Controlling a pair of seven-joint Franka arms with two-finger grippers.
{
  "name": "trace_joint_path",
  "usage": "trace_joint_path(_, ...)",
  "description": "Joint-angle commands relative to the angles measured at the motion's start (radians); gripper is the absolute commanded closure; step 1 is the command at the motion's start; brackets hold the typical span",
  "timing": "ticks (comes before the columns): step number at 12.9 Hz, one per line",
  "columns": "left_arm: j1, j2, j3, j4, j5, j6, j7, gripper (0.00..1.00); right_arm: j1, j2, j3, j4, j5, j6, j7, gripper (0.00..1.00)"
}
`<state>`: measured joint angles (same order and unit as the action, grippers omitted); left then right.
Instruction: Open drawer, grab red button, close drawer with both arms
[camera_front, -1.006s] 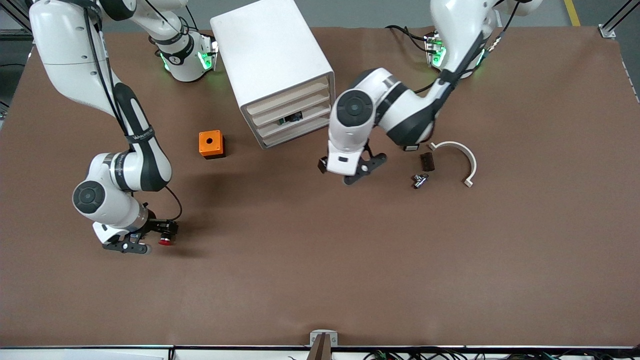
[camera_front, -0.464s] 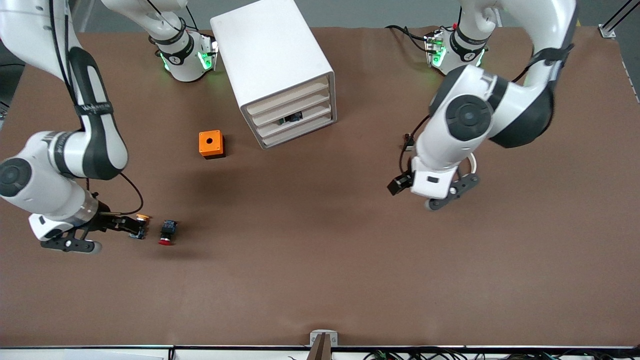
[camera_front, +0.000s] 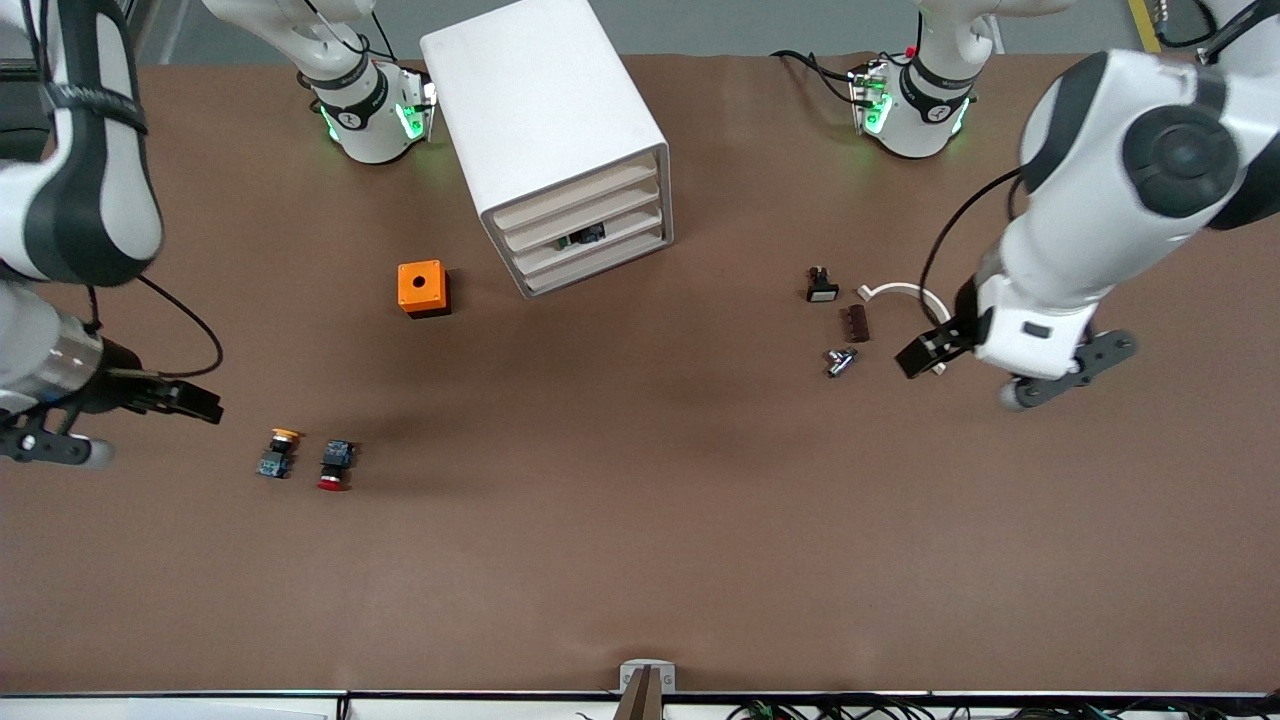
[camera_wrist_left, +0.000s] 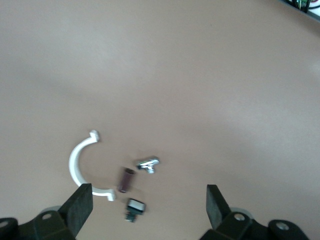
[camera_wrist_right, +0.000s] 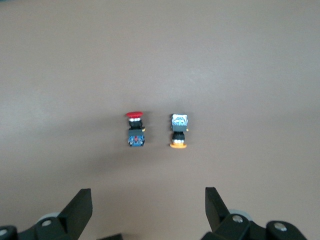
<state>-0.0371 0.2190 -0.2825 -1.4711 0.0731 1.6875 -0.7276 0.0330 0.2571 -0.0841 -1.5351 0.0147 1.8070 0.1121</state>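
Note:
The red-capped button (camera_front: 335, 465) lies on its side on the table toward the right arm's end, beside an orange-capped button (camera_front: 277, 452). Both show in the right wrist view, the red button (camera_wrist_right: 134, 131) and the orange-capped one (camera_wrist_right: 178, 131). My right gripper (camera_front: 50, 447) is up in the air over the table's right-arm end, open and empty (camera_wrist_right: 148, 197). The white cabinet (camera_front: 545, 110) has all its drawers (camera_front: 590, 235) pushed in. My left gripper (camera_front: 1070, 370) is open and empty (camera_wrist_left: 148, 200), over the left arm's end of the table.
An orange box with a hole (camera_front: 422, 287) sits beside the cabinet. Near the left gripper lie a white curved piece (camera_front: 910, 291), a brown piece (camera_front: 855, 322), a metal part (camera_front: 838, 360) and a small black-and-white part (camera_front: 821, 286).
My right gripper has drawn away from the red button, which stays on the table. My left gripper has moved from in front of the cabinet to the left arm's end. Both arms have risen.

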Motion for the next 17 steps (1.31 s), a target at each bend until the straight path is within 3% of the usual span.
trace_joint_path(1,0.058,-0.073,-0.009,-0.002,0.017,-0.061,0.133,0.0,-0.015,-0.038,0.015,0.059,-0.009,-0.093,0.028,0.0)
trace_joint_path(3,0.083,-0.122,-0.001,-0.008,0.013,-0.092,0.239,0.0,-0.015,-0.067,0.012,0.072,-0.009,-0.129,0.029,0.0)
trace_joint_path(6,0.014,-0.196,0.161,-0.023,0.001,-0.184,0.468,0.0,-0.016,-0.125,0.011,0.088,-0.01,-0.155,0.028,0.0)
trace_joint_path(11,-0.076,-0.334,0.274,-0.139,-0.045,-0.218,0.591,0.0,-0.03,-0.131,0.009,0.206,-0.013,-0.32,0.024,0.0)
trace_joint_path(14,-0.087,-0.394,0.284,-0.202,-0.053,-0.197,0.602,0.0,-0.036,-0.131,0.011,0.236,-0.013,-0.38,0.024,0.0)
trace_joint_path(17,-0.04,-0.423,0.212,-0.222,-0.053,-0.196,0.599,0.0,-0.036,-0.171,0.012,0.27,-0.012,-0.442,0.029,0.0)
